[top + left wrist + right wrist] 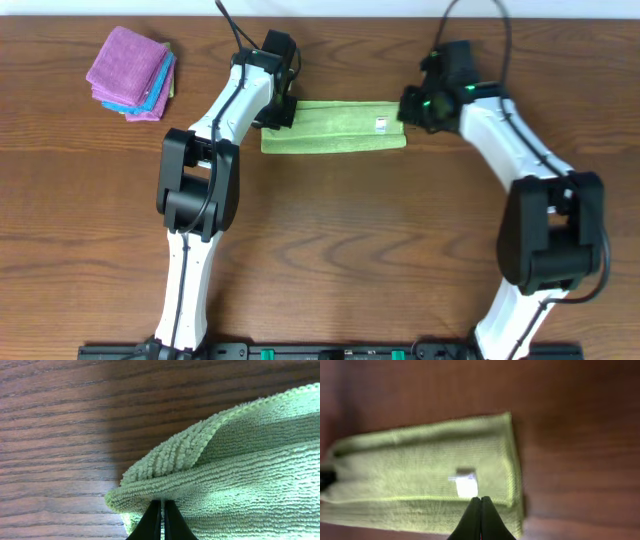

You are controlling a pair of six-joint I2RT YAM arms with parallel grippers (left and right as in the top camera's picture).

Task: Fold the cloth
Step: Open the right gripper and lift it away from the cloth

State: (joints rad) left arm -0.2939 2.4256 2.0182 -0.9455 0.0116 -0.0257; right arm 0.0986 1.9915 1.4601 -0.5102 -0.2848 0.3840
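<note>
Green microfibre marks the cloth (335, 127), which lies as a long, narrow strip at the far middle of the table (350, 250), running left to right. Two layers can be seen at its left end, so one fold is judged to have been made. A small white tag (381, 124) sits on top near the right end.

The left gripper (163, 510) is set low at the left end, its fingers pressed together with their tips against the upper layer. Hardly any gap is seen between them, so no fabric is thought to be caught, though this cannot be told for sure. The right gripper (481, 505) is held above the right end, close to the tag, also clenched and with nothing in it. Its view is blurred.

The step in hand is judged to be the second fold, end over end. For that, the fingers would need to be parted, both layers of one end taken together, and that end carried across to the other. A single layer caught alone would undo the first fold.

A stack of folded purple and blue cloths (132, 72) is seen at the far left, well apart, and nothing is found in the way.
</note>
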